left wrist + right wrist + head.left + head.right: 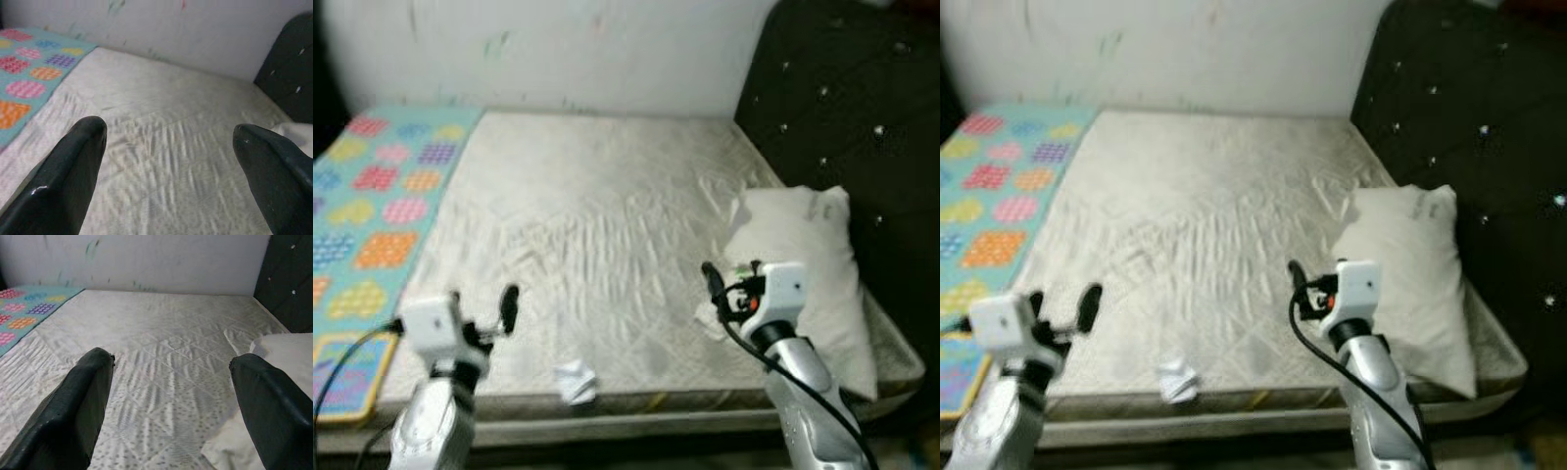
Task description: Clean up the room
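A white quilted mattress [597,196] lies before me. A small crumpled white paper [576,382] sits near its front edge, between my two arms. A white pillow [808,264] rests on the right side against the headboard. My left gripper [481,305] hovers open over the front left of the mattress, with nothing between its fingers [73,166]. My right gripper [732,279] is open too, just left of the pillow's lower corner, and its fingers [83,401] hold nothing.
A turquoise blanket [372,196] with coloured patches covers the left side of the bed. A dark tufted headboard [842,88] stands on the right and a white wall [558,49] at the back. A black cable [337,377] hangs by my left arm.
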`<state>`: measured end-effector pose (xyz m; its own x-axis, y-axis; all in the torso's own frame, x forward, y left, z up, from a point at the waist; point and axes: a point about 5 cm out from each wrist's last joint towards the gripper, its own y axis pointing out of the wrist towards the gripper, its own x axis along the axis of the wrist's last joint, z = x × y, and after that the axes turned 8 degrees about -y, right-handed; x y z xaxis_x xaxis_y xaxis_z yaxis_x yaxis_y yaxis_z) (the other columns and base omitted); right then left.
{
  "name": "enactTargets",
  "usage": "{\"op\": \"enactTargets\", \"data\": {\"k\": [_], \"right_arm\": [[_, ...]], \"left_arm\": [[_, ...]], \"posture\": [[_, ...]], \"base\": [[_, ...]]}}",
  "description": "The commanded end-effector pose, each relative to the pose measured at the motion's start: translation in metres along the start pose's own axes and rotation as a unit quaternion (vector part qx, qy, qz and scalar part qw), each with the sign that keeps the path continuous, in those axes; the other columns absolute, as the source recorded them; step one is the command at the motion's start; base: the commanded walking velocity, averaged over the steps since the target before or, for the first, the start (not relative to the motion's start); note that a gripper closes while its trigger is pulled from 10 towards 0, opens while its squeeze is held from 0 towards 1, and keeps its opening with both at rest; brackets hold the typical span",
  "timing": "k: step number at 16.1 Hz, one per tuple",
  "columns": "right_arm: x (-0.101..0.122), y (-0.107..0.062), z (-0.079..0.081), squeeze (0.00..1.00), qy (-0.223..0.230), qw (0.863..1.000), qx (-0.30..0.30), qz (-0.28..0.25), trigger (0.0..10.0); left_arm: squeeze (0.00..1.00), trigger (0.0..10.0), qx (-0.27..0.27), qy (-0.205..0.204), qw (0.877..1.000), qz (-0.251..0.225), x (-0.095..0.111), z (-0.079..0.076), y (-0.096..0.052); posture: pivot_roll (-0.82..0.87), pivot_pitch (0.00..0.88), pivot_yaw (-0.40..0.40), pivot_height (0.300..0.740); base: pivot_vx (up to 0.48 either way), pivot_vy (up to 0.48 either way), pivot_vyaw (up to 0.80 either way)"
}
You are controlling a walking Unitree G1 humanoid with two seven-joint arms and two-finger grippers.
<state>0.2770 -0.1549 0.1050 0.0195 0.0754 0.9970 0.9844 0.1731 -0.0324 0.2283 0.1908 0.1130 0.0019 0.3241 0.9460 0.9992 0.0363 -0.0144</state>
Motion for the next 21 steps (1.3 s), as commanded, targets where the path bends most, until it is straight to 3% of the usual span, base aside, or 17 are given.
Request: {"op": "enactTargets", "data": {"k": [1, 4, 13, 21], "right_arm": [[0.0031, 0.0020, 0.0017, 0.00, 0.003, 1.000, 0.003, -0.005, 10.0], [0.0030, 0.0027, 0.0014, 0.00, 0.003, 1.000, 0.004, -0.004, 10.0], [0.0028, 0.0042, 0.0024, 0.00, 0.004, 1.000, 0.005, -0.003, 10.0], [0.0017, 0.0051, 0.0020, 0.00, 0.003, 1.000, 0.007, -0.002, 10.0]], "left_arm": [[0.00, 10.0, 0.005, 0.004, 1.000, 0.004, -0.0002, 0.0043, -0.0017], [0.00, 10.0, 0.006, 0.003, 1.000, 0.001, 0.0001, 0.0041, -0.0012], [0.00, 10.0, 0.004, 0.004, 1.000, -0.008, 0.0015, 0.0042, -0.0005], [0.00, 10.0, 0.001, 0.002, 1.000, -0.006, 0.0003, 0.0039, 0.0003]], "posture": [[0.03, 0.035, -0.081, 0.740], [0.03, 0.036, -0.084, 0.740], [0.03, 0.037, -0.081, 0.740], [0.03, 0.027, -0.083, 0.740]], "base": [[0.000, 0.480, 0.00], [0.000, 0.432, 0.00], [0.000, 0.000, 0.00], [0.000, 0.454, 0.00]]}}
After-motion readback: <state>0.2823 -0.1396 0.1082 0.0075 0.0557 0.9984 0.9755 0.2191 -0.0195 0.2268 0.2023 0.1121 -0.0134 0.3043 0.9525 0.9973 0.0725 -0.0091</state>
